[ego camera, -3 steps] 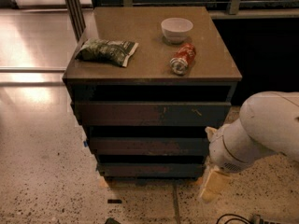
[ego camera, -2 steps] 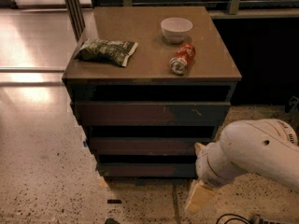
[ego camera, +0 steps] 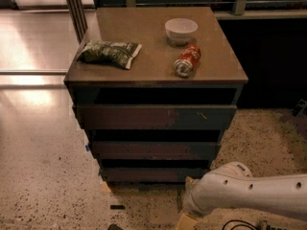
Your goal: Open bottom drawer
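The bottom drawer (ego camera: pixel 153 174) is the narrowest dark wooden front, lowest of three on the cabinet, and it looks closed. The middle front (ego camera: pixel 153 150) and the wide top front (ego camera: pixel 153 117) sit above it, also closed. My white arm (ego camera: pixel 249 195) reaches in from the lower right, low over the floor. My gripper (ego camera: pixel 185 220) is at the bottom edge of the view, just in front of and below the right end of the bottom drawer, mostly in view.
On the cabinet top (ego camera: pixel 144 32) lie a green snack bag (ego camera: pixel 109 52), a white bowl (ego camera: pixel 181 30) and a red can (ego camera: pixel 187 60) on its side. Speckled floor surrounds the cabinet. A black cable (ego camera: pixel 237 224) lies beside the arm. A dark unit stands to the right.
My arm has swung down and to the left, from beside the drawers' right edge to low in front of the bottom drawer's right end. The drawers have not moved.
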{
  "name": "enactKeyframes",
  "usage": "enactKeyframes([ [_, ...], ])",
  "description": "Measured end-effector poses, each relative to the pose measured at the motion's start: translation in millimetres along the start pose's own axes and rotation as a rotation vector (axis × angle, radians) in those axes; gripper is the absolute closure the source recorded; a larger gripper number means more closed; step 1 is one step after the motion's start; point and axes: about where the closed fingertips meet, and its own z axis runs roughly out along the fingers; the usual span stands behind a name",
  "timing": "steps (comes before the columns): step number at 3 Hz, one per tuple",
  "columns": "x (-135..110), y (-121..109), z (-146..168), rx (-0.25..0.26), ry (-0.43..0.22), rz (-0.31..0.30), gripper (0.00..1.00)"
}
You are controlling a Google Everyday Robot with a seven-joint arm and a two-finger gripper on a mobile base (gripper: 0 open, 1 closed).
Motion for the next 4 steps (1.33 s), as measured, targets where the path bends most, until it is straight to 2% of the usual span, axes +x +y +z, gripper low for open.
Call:
enactKeyframes([
  [1,0,0,0,0.0,0.0,0.0,0.0],
  [2,1,-11,16,0.001,-0.048,0.024,0.0],
  [3,4,-34,62,-0.004,-0.117,0.066,0.0],
  [4,8,-69,110,-0.016,-0.168,0.102,0.0],
])
